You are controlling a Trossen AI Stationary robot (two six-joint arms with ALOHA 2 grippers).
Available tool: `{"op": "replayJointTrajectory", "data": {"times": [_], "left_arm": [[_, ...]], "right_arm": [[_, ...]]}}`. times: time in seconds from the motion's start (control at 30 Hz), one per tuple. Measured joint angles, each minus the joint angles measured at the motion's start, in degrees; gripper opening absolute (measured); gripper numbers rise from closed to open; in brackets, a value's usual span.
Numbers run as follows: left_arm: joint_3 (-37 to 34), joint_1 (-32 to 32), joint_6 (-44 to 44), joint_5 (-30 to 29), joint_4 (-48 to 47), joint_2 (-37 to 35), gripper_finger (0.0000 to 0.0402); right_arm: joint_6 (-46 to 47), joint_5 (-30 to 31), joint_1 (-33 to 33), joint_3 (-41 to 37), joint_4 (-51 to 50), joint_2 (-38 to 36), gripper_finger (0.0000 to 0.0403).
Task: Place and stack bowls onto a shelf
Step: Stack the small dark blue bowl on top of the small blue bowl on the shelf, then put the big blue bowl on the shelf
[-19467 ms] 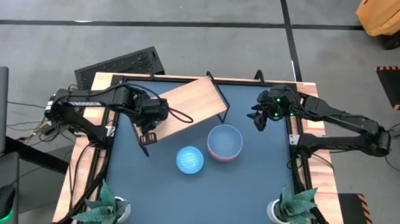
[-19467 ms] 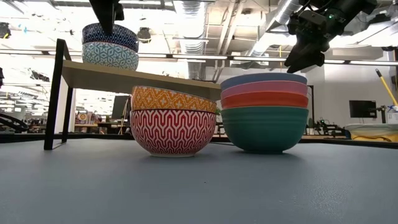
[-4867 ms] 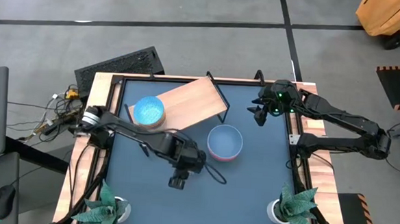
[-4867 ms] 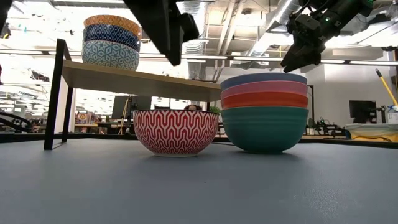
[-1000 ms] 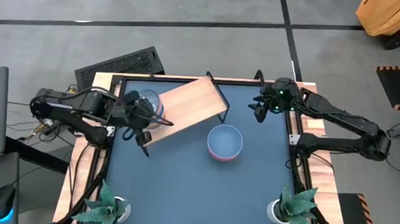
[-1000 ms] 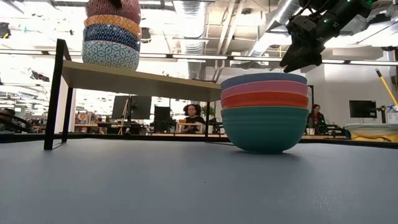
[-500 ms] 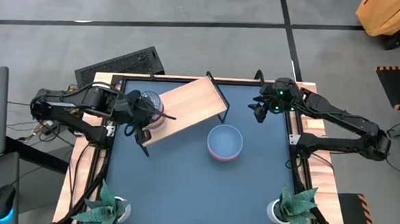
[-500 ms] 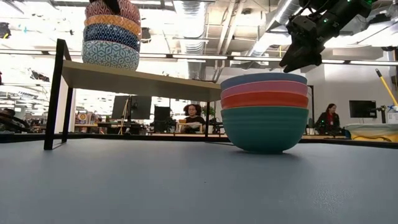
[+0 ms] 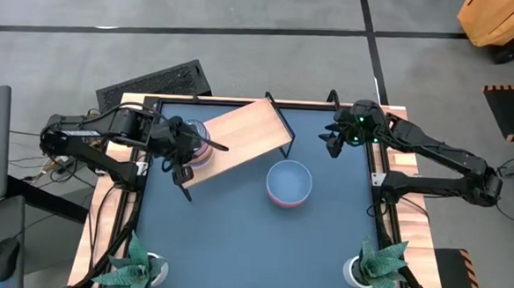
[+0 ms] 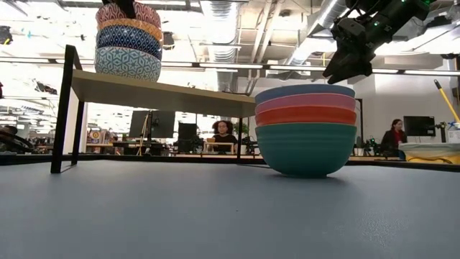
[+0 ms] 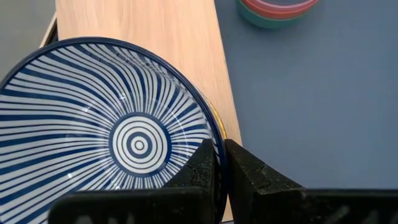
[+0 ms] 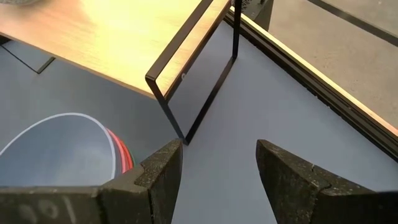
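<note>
A light wooden shelf (image 9: 240, 130) on black legs stands slantwise at the table's far left. On its left end is a stack of patterned bowls (image 10: 128, 54). The top one (image 10: 129, 13) is red-patterned outside and blue-and-white striped inside (image 11: 124, 137). My left gripper (image 11: 221, 152) is shut on that top bowl. A second stack of plain bowls (image 10: 305, 129), light blue on top and green at the bottom, rests by its base on the table's middle (image 9: 288, 183). My right gripper (image 9: 330, 148) hangs open above the far right, beyond that stack. My left gripper pinches the striped bowl's rim (image 11: 214, 140) on the side nearest the arm, one finger inside the bowl and one outside. The fingers slant downward, coming from the table's left. The bowl sits mouth up, nested in the orange-rimmed bowl (image 11: 222, 127) below it on the shelf's stack.
Two white pots with green plants stand at the near corners (image 9: 136, 266) (image 9: 374, 265). The shelf's right half (image 12: 93, 37) is bare wood, and its black leg frame (image 12: 186, 81) stands close before my right gripper. People sit in the room behind (image 10: 223, 133).
My left gripper has sunk a little with the red-patterned bowl. The bowl has come down from just above the shelf's stack and now sits lower, nested in it. The gripper has stayed shut on the rim.
</note>
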Motion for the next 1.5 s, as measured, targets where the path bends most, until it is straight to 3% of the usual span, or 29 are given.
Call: {"op": "replayJointTrajectory", "data": {"times": [0.87,1.27,1.5], "left_arm": [[0.17,-0.02,-2.20,0.92,-1.26,-0.04,0.0143],[11.51,-0.04,-3.05,-5.81,-7.70,-0.11,0.0151],[18.54,-0.04,-2.34,-7.05,-7.03,-0.07,0.0151]], "right_arm": [[-0.20,-0.02,0.00,0.00,-0.02,0.02,0.0230],[-1.09,-0.20,0.41,0.00,0.00,0.02,0.0230],[-2.73,0.35,7.13,0.02,1.09,2.57,0.0230]]}}
